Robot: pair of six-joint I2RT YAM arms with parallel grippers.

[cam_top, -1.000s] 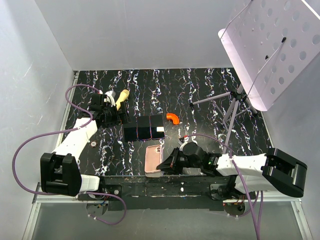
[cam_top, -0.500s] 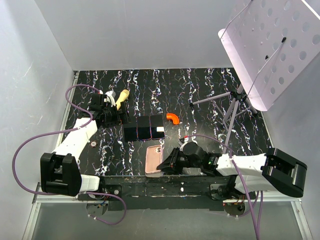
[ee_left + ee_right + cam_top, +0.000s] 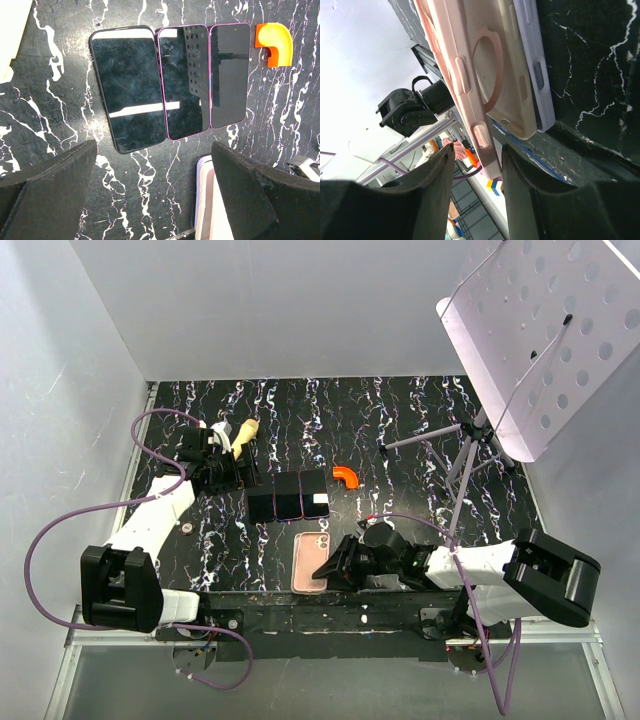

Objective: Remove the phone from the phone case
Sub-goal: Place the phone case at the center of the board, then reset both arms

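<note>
Pink phone case [image 3: 308, 562] lies open side up at lower centre of the overhead frame, by the bottom edge of the bench [image 3: 400, 430], long axis running bottom-to-top, camera ring at the upper end. The right end effector [image 3: 477, 155] straddles its side lip, jaws parted and not clamping, letting go of it on top of the lilac phone [image 3: 536, 65] case; the left end effector [image 3: 154, 150] hovers wide open over three bare handsets [image 3: 170, 80].

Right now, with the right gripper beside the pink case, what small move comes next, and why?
Probably open the right gripper wider and let go of the edge of the pink case. Its fingers stand apart, that edge lies at their gap, and the case sits tilted off the lavender phone case.
</note>
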